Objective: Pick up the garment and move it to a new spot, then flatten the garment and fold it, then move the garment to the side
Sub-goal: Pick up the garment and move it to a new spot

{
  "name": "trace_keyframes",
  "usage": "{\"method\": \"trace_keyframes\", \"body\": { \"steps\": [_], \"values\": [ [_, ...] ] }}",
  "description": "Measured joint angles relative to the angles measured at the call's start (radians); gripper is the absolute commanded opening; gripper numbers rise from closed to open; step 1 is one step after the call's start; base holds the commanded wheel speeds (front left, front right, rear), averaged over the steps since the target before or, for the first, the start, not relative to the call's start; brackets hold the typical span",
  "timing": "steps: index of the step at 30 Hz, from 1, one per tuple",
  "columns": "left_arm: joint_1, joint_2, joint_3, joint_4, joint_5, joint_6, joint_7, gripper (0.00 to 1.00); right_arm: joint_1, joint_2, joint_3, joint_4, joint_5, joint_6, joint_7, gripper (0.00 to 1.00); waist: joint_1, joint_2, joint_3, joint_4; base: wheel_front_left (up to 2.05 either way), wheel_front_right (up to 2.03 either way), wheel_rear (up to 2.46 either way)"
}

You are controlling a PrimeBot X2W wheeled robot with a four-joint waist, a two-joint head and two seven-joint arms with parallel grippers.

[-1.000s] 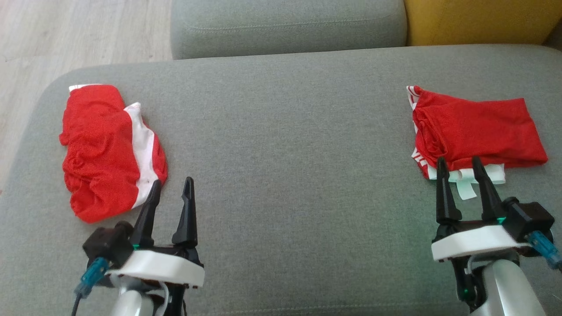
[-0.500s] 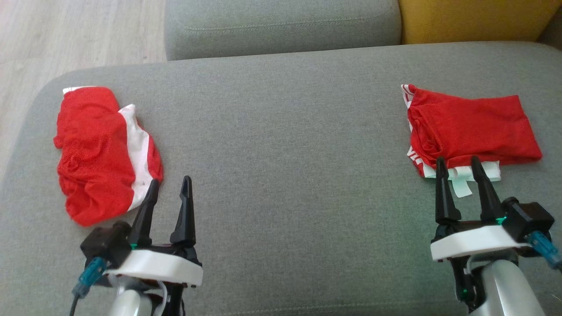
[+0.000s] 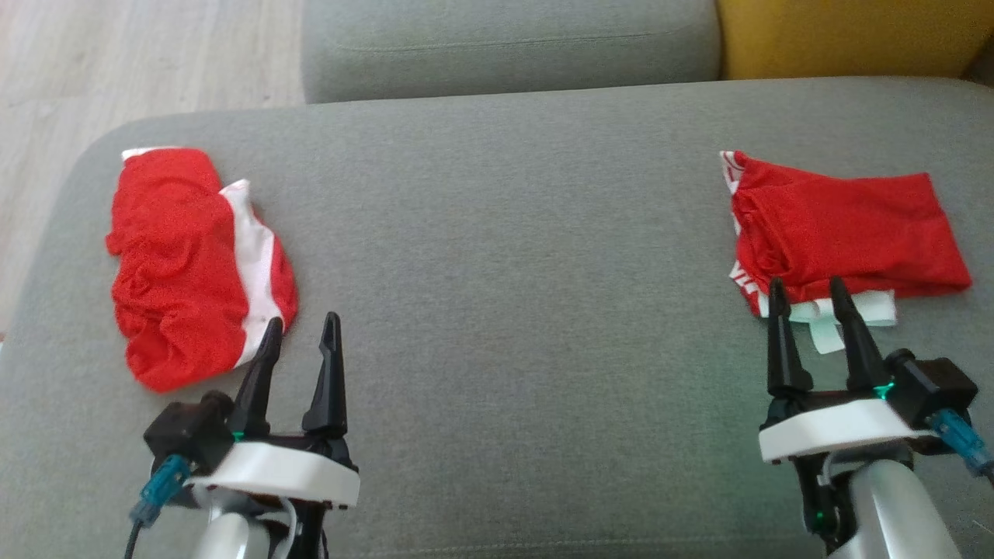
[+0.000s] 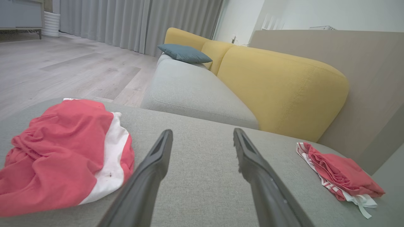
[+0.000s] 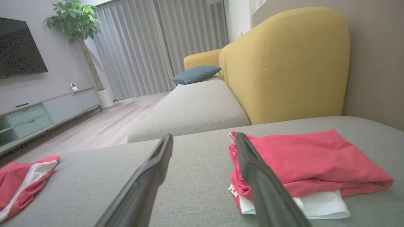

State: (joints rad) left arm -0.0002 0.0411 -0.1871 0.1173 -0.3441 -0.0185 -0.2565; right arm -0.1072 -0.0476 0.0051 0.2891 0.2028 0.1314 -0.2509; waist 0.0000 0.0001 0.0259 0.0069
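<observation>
A crumpled red and white garment (image 3: 182, 264) lies at the left end of the grey cushion (image 3: 505, 256); in the left wrist view this crumpled garment (image 4: 63, 151) is low on the left. A folded red garment (image 3: 846, 225) with white trim rests at the right end, and the right wrist view has this folded garment (image 5: 309, 160) just right of centre. My left gripper (image 3: 303, 320) stands open and empty, just right of the crumpled garment's near edge. My right gripper (image 3: 808, 282) is open and empty, its tips over the folded garment's near white edge. Open fingers show as the left gripper (image 4: 202, 131) and right gripper (image 5: 203, 135).
Beyond the cushion is another grey seat (image 3: 505, 46) and a yellow backrest (image 3: 846, 35). Wooden floor (image 3: 140, 62) lies off the cushion's rounded left edge. A blue pillow (image 4: 184, 53) sits further along the sofa. A wide stretch of bare cushion separates the two garments.
The head view has stayed almost the same. Both garments and both open grippers keep their places.
</observation>
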Motion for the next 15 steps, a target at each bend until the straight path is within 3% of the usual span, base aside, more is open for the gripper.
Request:
{"method": "trace_keyframes", "body": {
  "steps": [15],
  "values": [
    [-0.001,0.0,0.027,0.0,0.0,0.0,0.0,1.0,0.0,0.001,0.086,0.004,0.018,0.0,0.0,1.0,0.0,-0.0001,0.005,0.172,0.0,0.0,0.0]
  ]
}}
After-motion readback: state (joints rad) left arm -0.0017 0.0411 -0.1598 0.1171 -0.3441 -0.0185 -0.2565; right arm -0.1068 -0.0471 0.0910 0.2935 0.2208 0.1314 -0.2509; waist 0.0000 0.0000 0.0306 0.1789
